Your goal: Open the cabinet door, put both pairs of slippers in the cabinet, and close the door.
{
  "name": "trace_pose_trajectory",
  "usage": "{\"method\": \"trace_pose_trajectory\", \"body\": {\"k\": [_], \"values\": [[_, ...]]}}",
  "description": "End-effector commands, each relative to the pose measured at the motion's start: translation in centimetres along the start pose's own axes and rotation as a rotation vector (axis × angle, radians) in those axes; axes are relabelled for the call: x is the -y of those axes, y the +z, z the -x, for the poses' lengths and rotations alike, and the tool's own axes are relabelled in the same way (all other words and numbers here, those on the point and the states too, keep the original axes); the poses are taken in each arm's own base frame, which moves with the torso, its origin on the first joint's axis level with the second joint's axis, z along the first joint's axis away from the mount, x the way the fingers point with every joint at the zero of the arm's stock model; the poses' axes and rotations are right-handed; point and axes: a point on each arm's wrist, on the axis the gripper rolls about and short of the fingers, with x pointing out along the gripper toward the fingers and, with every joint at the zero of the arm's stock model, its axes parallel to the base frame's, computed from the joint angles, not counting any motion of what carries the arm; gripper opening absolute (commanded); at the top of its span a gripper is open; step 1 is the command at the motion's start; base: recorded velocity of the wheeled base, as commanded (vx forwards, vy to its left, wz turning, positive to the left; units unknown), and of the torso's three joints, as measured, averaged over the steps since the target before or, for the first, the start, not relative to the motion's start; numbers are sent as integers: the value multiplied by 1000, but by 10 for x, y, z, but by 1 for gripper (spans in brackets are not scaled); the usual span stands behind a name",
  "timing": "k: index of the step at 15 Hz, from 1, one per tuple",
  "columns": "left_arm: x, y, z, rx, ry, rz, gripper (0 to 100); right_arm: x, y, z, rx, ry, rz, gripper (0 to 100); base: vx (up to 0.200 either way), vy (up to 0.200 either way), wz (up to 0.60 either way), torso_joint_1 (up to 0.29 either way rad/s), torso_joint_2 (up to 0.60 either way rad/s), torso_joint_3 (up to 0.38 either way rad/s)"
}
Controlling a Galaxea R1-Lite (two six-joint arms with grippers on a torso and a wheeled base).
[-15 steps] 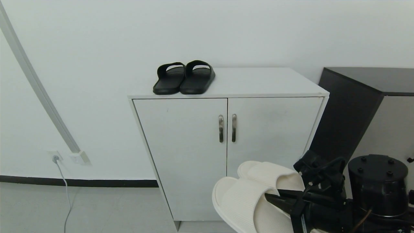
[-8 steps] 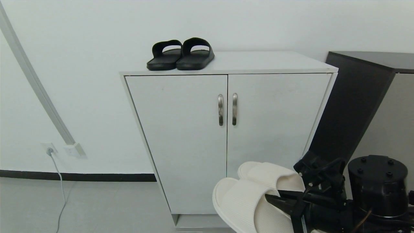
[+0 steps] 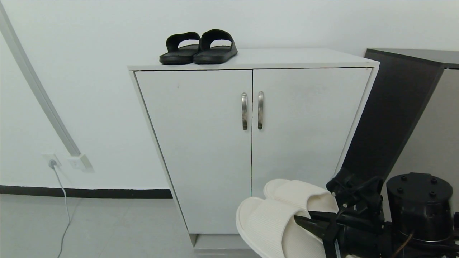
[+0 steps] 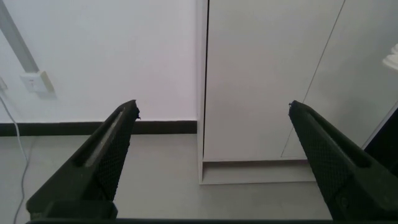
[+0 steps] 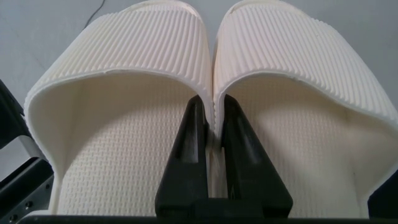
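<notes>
A white two-door cabinet (image 3: 200, 150) stands against the wall, both doors closed, with two metal handles (image 3: 244, 111) at the centre seam. A pair of black slippers (image 3: 199, 48) rests on its top at the left. My right gripper (image 3: 299, 219) sits low at the front right, shut on a pair of white ribbed slippers (image 3: 283, 215); in the right wrist view its fingers (image 5: 189, 143) pinch the two inner edges of the white slippers (image 5: 124, 112) together. My left gripper (image 4: 211, 109) is open, facing the cabinet's lower left corner (image 4: 261, 93) with nothing between its fingers.
A dark cabinet (image 3: 398, 114) stands right beside the white one. On the left wall are a slanted cable duct (image 3: 36, 89), a socket (image 3: 50, 159) and a hanging cord (image 3: 64, 215). Grey floor (image 3: 89, 229) lies open to the left of the cabinet.
The head camera has dropped or tilted, so the cabinet and black slippers sit higher in the picture. The right gripper holds the white slippers in the same place.
</notes>
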Motion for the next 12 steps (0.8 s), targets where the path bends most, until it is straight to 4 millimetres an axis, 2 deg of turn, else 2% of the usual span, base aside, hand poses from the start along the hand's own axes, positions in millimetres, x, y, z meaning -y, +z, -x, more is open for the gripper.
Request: {"method": "trace_pose_trajectory", "body": {"k": [1, 3, 5, 7, 9, 12], "values": [[0, 0, 0, -1, 2, 1, 100, 0, 0, 0, 0, -1, 0, 0, 0, 0, 0, 0, 0, 0], [0, 2, 0, -1, 2, -12, 100, 0, -1, 0, -2, 1, 0, 0, 0, 0, 0, -1, 87, 92], [0, 48, 0, 36, -5, 38, 100, -1, -1, 0, 3, 4, 3, 0, 0, 0, 0, -2, 124, 80], [2, 66, -10, -18, -78, 44, 100, -2, -1, 0, 6, 7, 21, 0, 0, 0, 0, -1, 28, 21], [6, 86, -40, -143, -258, 60, 100, -2, -3, 1, -2, 9, 26, 0, 0, 0, 0, 0, 0, 0], [13, 101, -83, -184, -453, 74, 100, -2, -4, 1, -5, 9, 28, 0, 0, 0, 0, 0, 0, 0]]}}
